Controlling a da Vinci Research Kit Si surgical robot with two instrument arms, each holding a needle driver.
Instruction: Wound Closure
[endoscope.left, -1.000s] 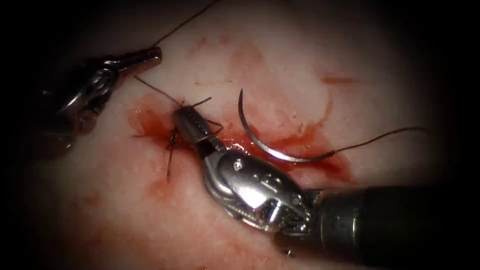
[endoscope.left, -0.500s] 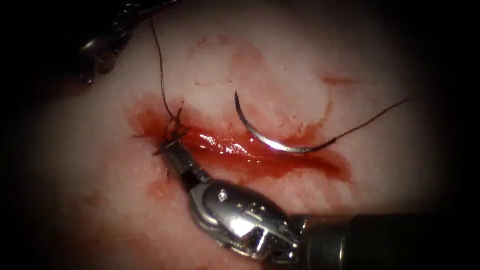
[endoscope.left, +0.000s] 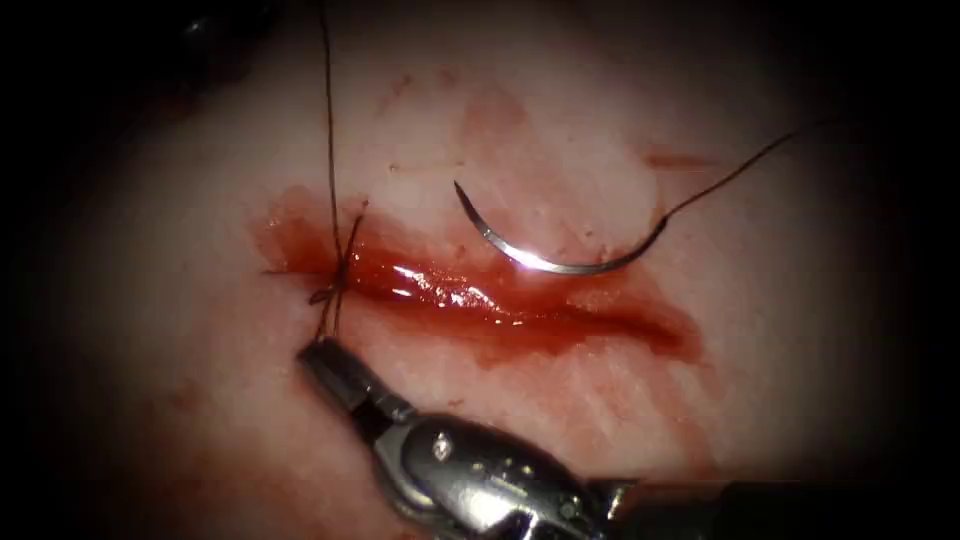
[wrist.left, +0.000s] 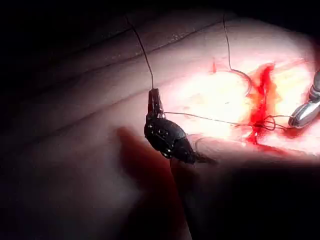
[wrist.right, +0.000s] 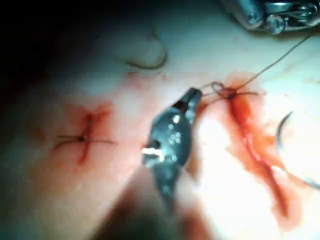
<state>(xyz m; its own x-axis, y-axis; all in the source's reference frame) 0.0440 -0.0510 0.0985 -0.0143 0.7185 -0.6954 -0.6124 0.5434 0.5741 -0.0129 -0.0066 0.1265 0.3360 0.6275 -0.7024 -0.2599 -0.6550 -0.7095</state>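
The right end effector (endoscope.left: 325, 362) grips the thread (endoscope.left: 330, 150) just below the cut (endoscope.left: 480, 295); the left end effector (wrist.left: 153, 97) grips thread too. The needle (endoscope.left: 540, 255) lies free on the tissue (endoscope.left: 560, 110), well apart.

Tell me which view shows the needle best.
The endoscope view: the needle lies free on the tissue, its whole curve visible above the cut, thread trailing off. The right wrist view catches part of its curve; the left wrist view, a faint arc.
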